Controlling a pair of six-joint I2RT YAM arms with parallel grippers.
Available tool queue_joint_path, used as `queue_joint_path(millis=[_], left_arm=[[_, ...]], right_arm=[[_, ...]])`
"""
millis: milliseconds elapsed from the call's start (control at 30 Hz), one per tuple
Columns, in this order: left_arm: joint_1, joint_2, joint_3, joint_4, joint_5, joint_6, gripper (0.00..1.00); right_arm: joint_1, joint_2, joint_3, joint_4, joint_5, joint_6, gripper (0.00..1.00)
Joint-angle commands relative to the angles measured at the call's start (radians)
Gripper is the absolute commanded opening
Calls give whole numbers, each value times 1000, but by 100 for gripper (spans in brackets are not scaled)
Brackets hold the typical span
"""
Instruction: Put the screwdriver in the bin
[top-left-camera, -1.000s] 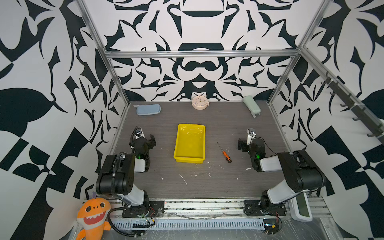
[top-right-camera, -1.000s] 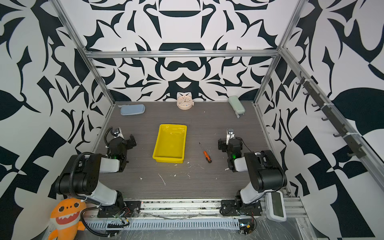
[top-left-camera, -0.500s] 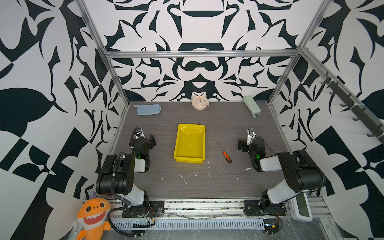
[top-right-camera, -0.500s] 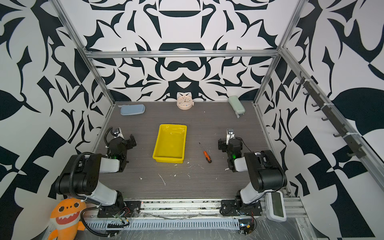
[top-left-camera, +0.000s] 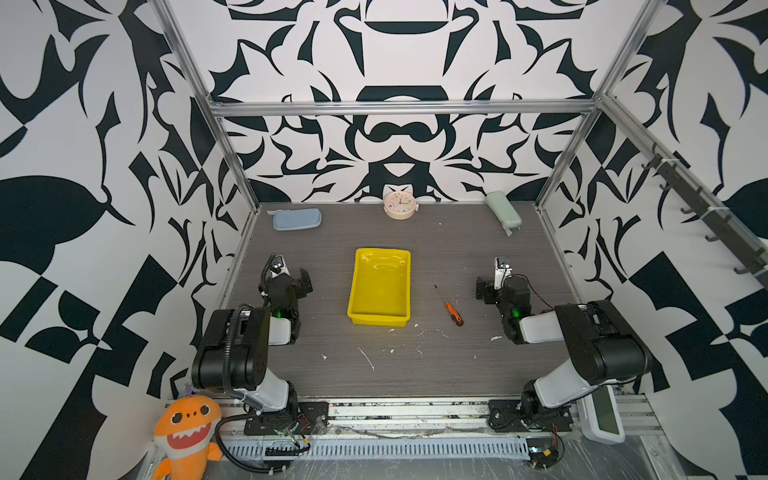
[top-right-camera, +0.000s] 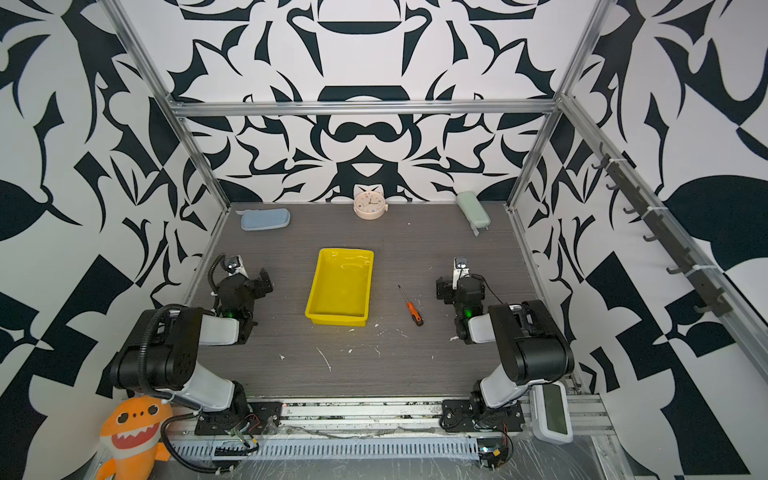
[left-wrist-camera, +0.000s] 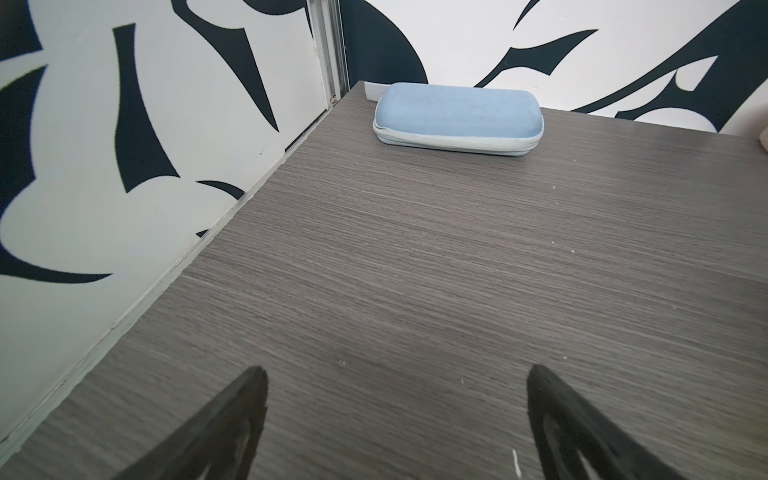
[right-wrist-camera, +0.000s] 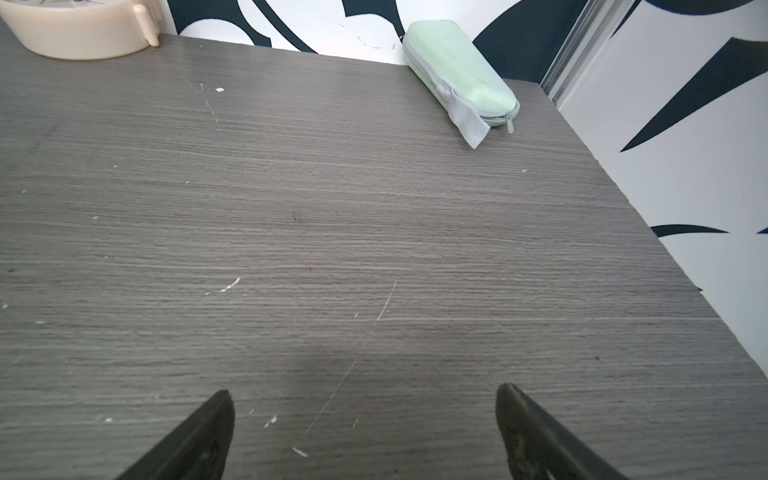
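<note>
screwdriver not yet grasped, both claws wide and empty: the reach is the step in hand

in both top views the screwdriver (top-left-camera: 450, 308) (top-right-camera: 412, 307) lies flat on the table (top-left-camera: 415, 374) at centre frame, just right of the bin (top-left-camera: 380, 286) (top-right-camera: 340, 286) and apart from it, its orange handle toward the lower edge and its shaft pointing to the upper left; the bin looks empty, the right claw (top-left-camera: 500, 284) sits right of the tool and the left claw (top-left-camera: 289, 276) left of the bin. the left wrist view shows the left claw (left-wrist-camera: 397, 374) spread wide over bare table, with only a blue-grey case (left-wrist-camera: 457, 114) ahead. the right wrist view shows the right claw (right-wrist-camera: 365, 391) equally wide and holding nothing, a pale green case (right-wrist-camera: 457, 70) and a cream clock (right-wrist-camera: 75, 29) beyond; neither tool nor bin shows here. next, i judge, the right arm must turn toward the handle, lower with the jaws astride it, close, then lift over the rim.
</note>
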Motion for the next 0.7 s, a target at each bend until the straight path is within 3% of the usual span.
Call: queue_joint_path(millis=[0, 300, 467, 667], left_arm=[[-2, -6, 17, 3, 8, -6, 100], [-9, -6, 8, 22, 11, 0, 100], [-11, -16, -20, 62, 122, 49, 100], [-17, -26, -121, 246, 250, 103, 100]], right_arm=[[-5, -22, 20, 26, 2, 3, 100], [-5, -23, 20, 24, 1, 0, 100], [-5, -22, 20, 25, 1, 1, 100], [-4, -28, 5, 46, -3, 4, 100]])
